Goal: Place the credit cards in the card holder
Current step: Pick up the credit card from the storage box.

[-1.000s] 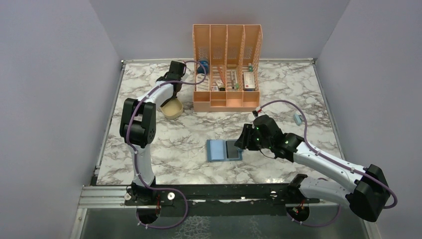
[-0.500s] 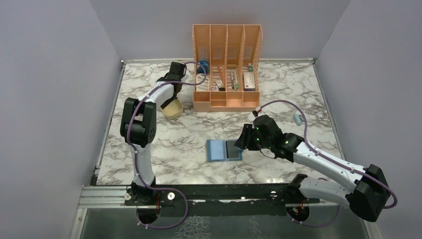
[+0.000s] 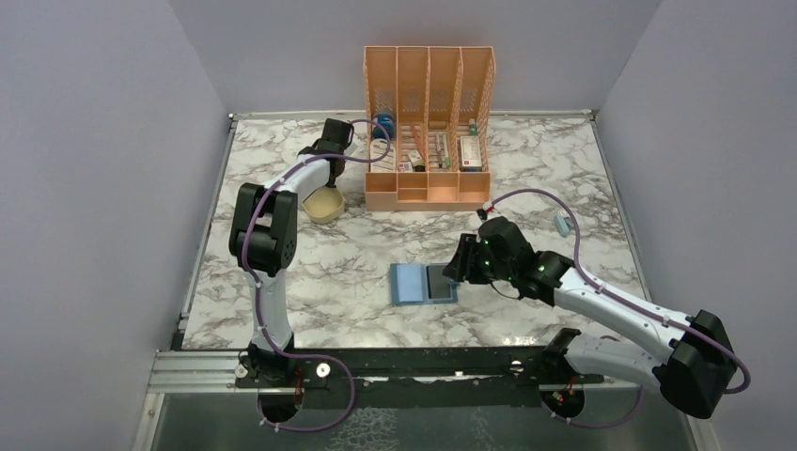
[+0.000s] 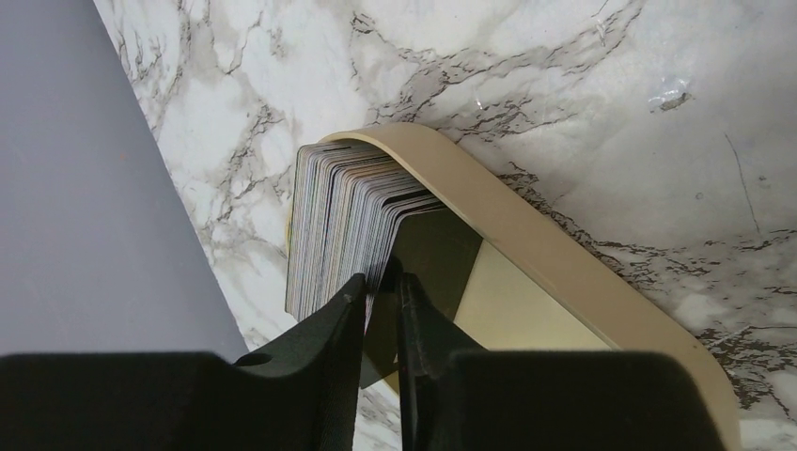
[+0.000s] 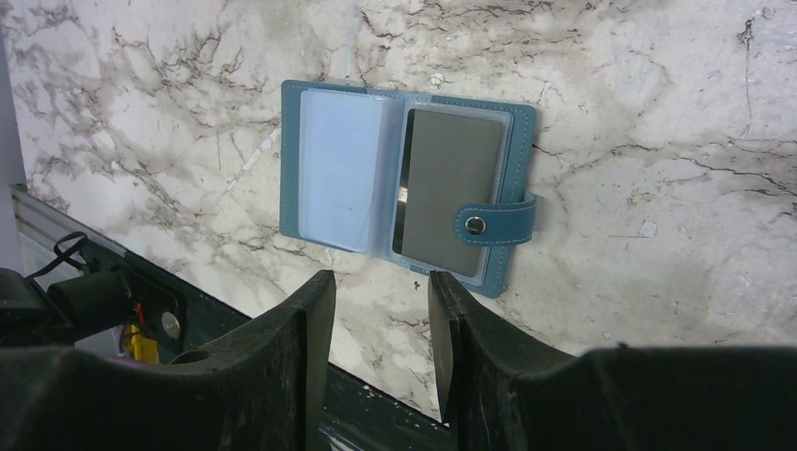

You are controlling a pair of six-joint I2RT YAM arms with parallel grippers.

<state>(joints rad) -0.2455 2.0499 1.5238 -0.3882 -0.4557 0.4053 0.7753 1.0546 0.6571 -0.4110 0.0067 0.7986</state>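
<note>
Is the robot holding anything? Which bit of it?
Not yet: the left gripper is closing to pinch one dark credit card, last in the stack in the tray, by its near edge. The right gripper holds nothing.

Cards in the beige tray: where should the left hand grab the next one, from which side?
Probably the end card by its exposed top edge, left hand coming from above, a finger on each face. The cards stand on edge, packed together in the tray, so only their upper edges are free.
</note>
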